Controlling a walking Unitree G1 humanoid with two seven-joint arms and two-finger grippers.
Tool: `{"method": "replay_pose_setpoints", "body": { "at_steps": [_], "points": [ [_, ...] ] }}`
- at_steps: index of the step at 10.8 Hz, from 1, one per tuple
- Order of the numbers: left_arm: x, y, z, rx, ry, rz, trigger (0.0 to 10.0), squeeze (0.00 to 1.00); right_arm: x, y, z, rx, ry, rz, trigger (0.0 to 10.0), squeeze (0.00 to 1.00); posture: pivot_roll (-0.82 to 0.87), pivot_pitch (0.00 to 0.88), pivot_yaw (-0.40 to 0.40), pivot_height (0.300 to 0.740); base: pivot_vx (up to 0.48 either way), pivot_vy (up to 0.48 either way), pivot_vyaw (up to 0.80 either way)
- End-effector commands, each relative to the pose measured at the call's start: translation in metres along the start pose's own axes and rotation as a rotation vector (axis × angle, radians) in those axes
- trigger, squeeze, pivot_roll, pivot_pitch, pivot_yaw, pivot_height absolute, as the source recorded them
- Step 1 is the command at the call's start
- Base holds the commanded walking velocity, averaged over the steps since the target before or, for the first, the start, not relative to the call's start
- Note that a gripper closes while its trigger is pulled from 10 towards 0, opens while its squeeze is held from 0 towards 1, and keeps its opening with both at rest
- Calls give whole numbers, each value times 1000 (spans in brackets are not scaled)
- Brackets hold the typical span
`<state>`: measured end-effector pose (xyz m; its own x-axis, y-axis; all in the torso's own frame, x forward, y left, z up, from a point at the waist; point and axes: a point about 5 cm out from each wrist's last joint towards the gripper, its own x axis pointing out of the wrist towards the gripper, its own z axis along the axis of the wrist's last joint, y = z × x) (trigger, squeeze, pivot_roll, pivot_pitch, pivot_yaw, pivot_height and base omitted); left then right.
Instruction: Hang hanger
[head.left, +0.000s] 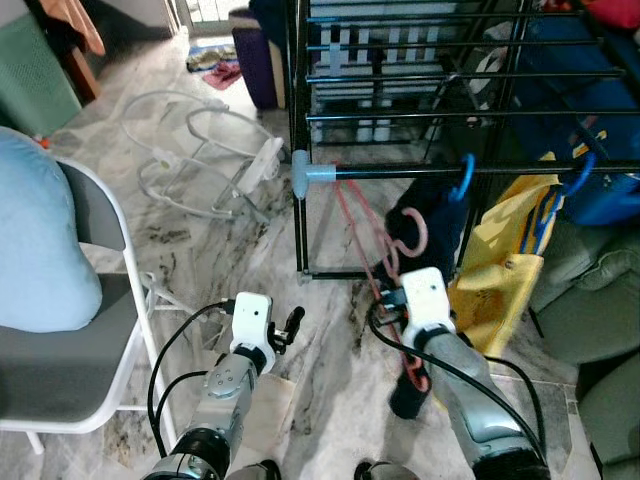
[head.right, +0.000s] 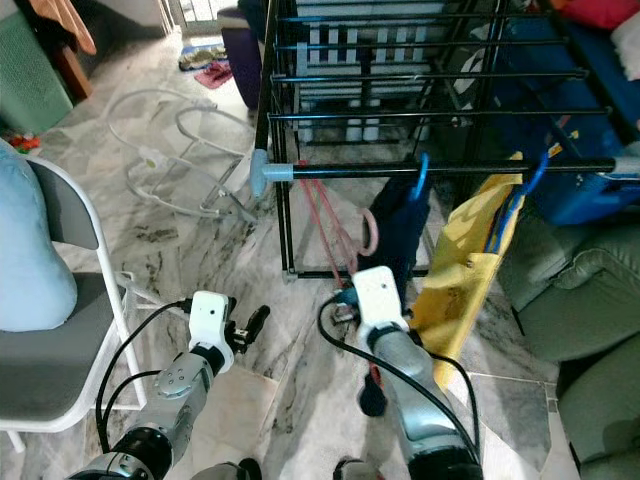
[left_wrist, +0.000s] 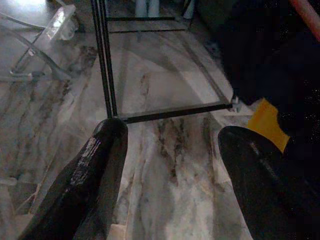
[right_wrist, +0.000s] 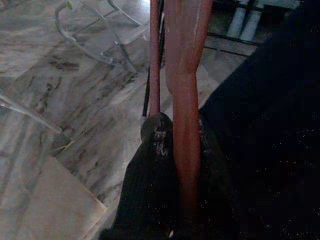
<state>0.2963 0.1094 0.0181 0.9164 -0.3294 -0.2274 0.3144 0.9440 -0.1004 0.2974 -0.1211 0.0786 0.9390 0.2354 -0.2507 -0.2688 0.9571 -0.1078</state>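
My right gripper (head.left: 388, 296) is shut on a pink hanger (head.left: 408, 240). The hanger's hook points up, just below the front rail (head.left: 420, 171) of a black drying rack. A dark garment (head.left: 432, 212) hangs on a blue hanger, beside the gripper. In the right wrist view the pink hanger (right_wrist: 186, 90) is pinched between the black fingers (right_wrist: 155, 150). My left gripper (head.left: 290, 326) is held low over the marble floor, to the left of the rack. Its fingers (left_wrist: 95, 170) stand open with nothing between them.
Two blue hangers (head.left: 463, 178) hang on the rail, and a yellow garment (head.left: 500, 260) hangs below them. A grey chair (head.left: 60, 350) with a light blue cushion (head.left: 40, 250) stands at the left. A white wire frame (head.left: 200, 150) lies on the floor. Green upholstery (head.left: 600, 310) is on the right.
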Motion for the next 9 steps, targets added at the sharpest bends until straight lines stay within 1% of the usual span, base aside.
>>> {"method": "replay_pose_setpoints", "body": {
  "at_steps": [1,2,5,7,8,9],
  "points": [
    [-1,1,-2,14,10,-10,10000,0,5,-1,17,-7,-40,0,10000,0,-128,171,41,740,0,0,0],
    [-1,0,-1,16,6,-17,10000,0,12,-4,25,-9,-46,-1,10000,0,-128,171,41,740,0,0,0],
    [0,-1,-1,18,7,-18,10000,0,24,-9,51,-20,-92,-5,10000,0,-124,174,43,740,0,0,0],
    [-1,-3,-3,17,18,-22,10000,0,34,-9,54,-8,-64,3,10000,0,-121,175,42,740,0,0,0],
    [-1,-3,-3,16,17,-25,10000,0,44,-5,56,-6,-33,38,10000,0,-121,177,42,740,0,0,0],
    [-1,-4,-3,16,14,-26,10000,0,47,-4,59,6,-32,45,10000,0,-115,180,40,740,0,0,0]
  ]
}}
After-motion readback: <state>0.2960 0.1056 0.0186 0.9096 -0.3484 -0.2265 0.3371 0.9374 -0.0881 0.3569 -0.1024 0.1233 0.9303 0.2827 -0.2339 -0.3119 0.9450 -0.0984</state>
